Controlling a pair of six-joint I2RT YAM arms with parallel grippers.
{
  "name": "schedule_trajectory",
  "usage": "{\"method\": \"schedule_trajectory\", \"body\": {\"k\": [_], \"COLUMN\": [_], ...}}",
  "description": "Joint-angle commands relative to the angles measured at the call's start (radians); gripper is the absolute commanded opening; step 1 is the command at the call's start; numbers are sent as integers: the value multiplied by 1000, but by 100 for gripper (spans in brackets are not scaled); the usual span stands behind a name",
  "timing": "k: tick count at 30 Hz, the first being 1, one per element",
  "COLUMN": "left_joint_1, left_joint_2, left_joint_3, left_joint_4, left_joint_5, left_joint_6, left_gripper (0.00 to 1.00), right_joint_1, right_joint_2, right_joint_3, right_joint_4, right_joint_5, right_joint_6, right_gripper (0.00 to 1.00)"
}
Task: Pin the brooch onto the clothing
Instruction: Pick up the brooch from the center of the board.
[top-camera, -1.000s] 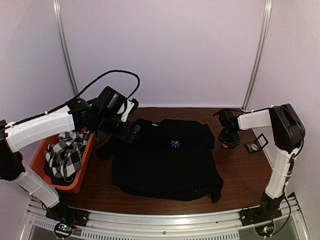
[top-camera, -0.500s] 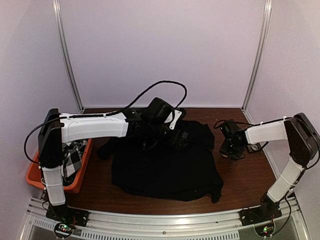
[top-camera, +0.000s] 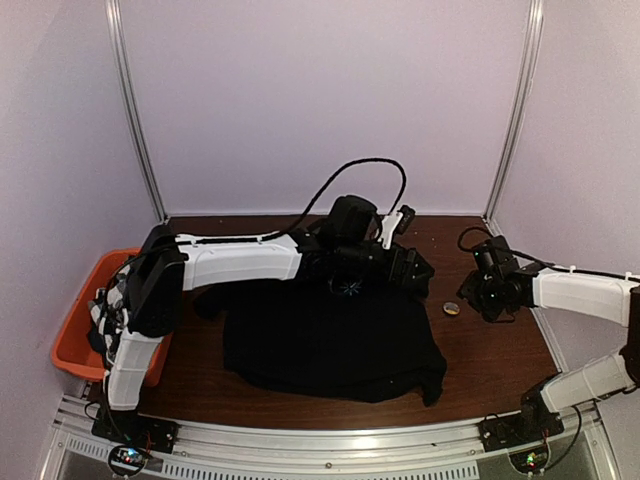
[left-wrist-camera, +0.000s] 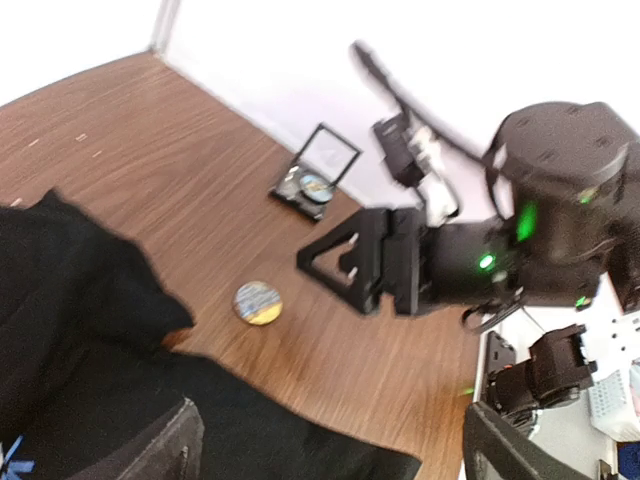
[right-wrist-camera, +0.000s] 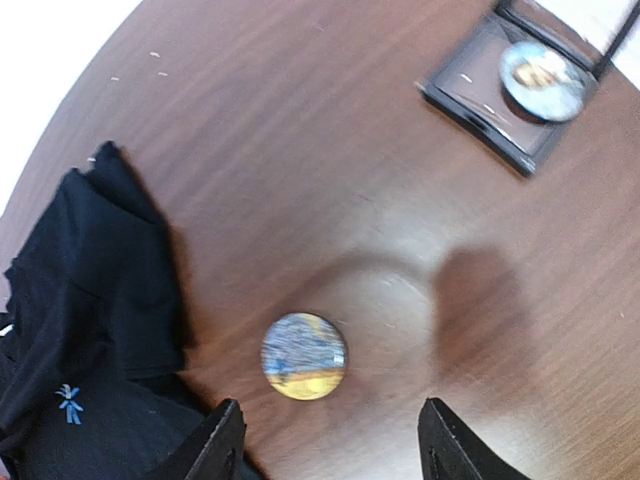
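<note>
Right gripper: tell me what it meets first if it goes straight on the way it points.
The round brooch lying on the table: it sits just ahead of the right gripper, roughly between its open jaws. Height above it is unclear, but nothing else shows in that line.

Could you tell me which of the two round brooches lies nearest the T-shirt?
The loose brooch on bare wood; the second brooch sits in a black case.
</note>
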Motion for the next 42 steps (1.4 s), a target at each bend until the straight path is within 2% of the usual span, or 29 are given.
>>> {"method": "schedule_trajectory", "body": {"k": [1,3,4,6,9,13,18,22,28,35,40,42], "left_joint_1": [-3,-3,-4,-3,-3,-2,-2,-2,1,4,4,5], "left_joint_2": [139,211,243,303,401,488,570,569,483,474,471,466], "left_joint_3": [128,195,224,279,356,377,422,420,259,247,249,251], "left_joint_4": [162,190,206,233,293,424,469,400,487,437,410,346], "left_joint_5": [187,250,271,307,344,348,294,188,123,83,65,38], "left_joint_6": [-30,-66,-86,-130,-208,-337,-448,-463,-494,-467,-466,-462], "left_gripper": [83,67,63,45,37,29,31,35,40,43,42,40], "right_joint_1": [-30,-40,-45,-55,-72,-82,-91,-92,-94,-97,-98,-98], "right_joint_2": [-35,-50,-54,-53,-28,16,34,37,128,249,265,286], "right_joint_3": [-76,-96,-103,-109,-112,-121,-120,-94,19,31,-1,7], "right_joint_4": [50,56,58,54,54,72,99,97,32,127,220,226], "right_joint_5": [-20,-20,-17,-12,-12,-30,-59,-58,6,-127,-201,-226], "right_joint_6": [34,30,25,13,1,-4,-10,-21,-65,-57,-37,-37], "right_gripper": [60,55,54,52,51,51,53,53,53,56,57,57]}}
